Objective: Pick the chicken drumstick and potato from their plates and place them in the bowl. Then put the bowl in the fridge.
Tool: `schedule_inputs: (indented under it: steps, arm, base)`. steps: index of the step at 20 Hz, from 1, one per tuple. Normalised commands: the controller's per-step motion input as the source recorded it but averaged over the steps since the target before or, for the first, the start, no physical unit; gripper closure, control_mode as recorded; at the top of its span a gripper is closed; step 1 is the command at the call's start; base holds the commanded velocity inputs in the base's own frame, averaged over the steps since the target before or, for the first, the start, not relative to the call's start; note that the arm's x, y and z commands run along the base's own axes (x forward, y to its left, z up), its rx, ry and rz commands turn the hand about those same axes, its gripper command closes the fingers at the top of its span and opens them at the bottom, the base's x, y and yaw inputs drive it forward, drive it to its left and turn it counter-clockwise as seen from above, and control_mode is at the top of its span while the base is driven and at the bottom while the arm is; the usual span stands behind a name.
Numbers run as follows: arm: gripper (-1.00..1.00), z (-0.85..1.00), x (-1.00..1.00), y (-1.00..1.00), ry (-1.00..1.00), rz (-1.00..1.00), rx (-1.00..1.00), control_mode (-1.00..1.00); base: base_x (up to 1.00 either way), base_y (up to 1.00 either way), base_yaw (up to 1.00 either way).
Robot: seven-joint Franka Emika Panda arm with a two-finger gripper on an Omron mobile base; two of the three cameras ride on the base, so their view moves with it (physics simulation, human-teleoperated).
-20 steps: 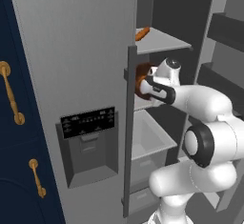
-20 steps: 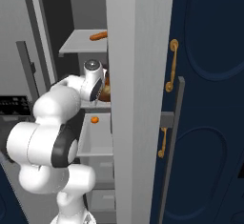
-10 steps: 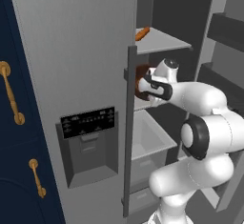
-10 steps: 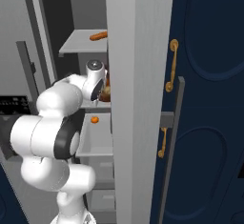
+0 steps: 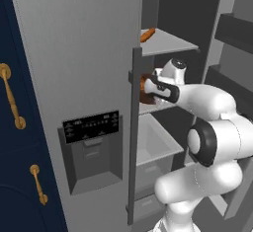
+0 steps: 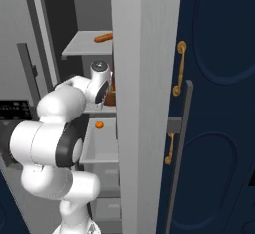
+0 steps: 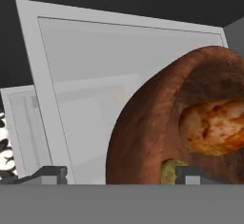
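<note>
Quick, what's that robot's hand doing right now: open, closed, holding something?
Hand: open around the rim of the bowl, with the chicken drumstick inside.

Glossy white rounded arm (image 5: 212,127) with black joint bands, perhaps a black wrist strip, bulbous white base.

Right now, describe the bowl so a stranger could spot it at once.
Look inside the open grey fridge, at the middle shelf, just past the door edge. The bowl sits at the robot's pincer: deep, round, reddish-brown, with the chicken drumstick inside.
</note>
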Motion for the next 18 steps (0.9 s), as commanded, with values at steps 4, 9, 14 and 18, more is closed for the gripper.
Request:
schedule_inputs:
  steps: [4,9,14,18]
  arm:
    - [-1.0,0.07,-0.35,0.0,-0.16,0.0,0.0,-1.0]
    - [-1.0,0.39,-0.93,0.01,-0.21,-0.02,-0.01,-1.0]
    - [-1.0,0.69,-1.0,0.01,-0.14,-0.1,0.0,-1.0]
    - [-1.0,0.66,-1.0,0.0,-0.08,-0.13,0.0,-1.0]
  base:
    - [0.0,0.0,0.0]
    - [0.0,0.0,0.0]
    - [0.0,0.0,0.0]
    - [0.0,0.0,0.0]
